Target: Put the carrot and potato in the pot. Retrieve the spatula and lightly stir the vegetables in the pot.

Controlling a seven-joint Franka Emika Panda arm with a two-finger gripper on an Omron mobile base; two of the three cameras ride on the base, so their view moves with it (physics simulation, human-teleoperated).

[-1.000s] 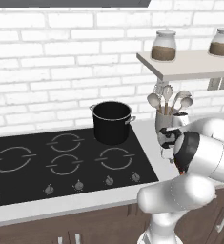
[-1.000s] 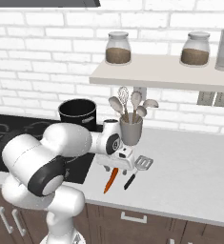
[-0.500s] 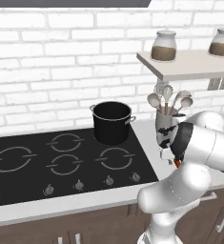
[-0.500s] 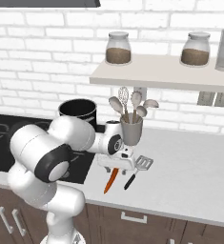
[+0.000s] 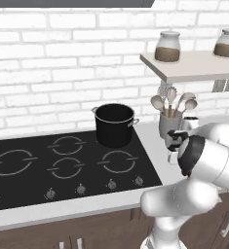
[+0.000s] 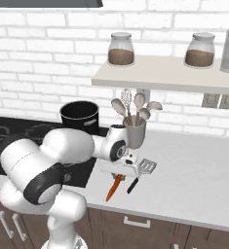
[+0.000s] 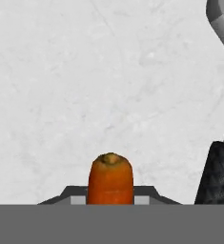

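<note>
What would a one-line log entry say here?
tool: down at carrot, grip unclear | carrot: on counter beside spatula | pot: on stove

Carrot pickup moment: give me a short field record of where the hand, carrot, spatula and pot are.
hand: low over the white counter, right of the cooktop
carrot: between the fingertips in the hand view; its tip still lies on the counter
grip: closure cannot be told
spatula: flat on the counter beside the carrot, untouched
pot: on the rear of the cooktop; contents not visible
utensil cup: behind the hand, holding spoons and a whisk
</note>
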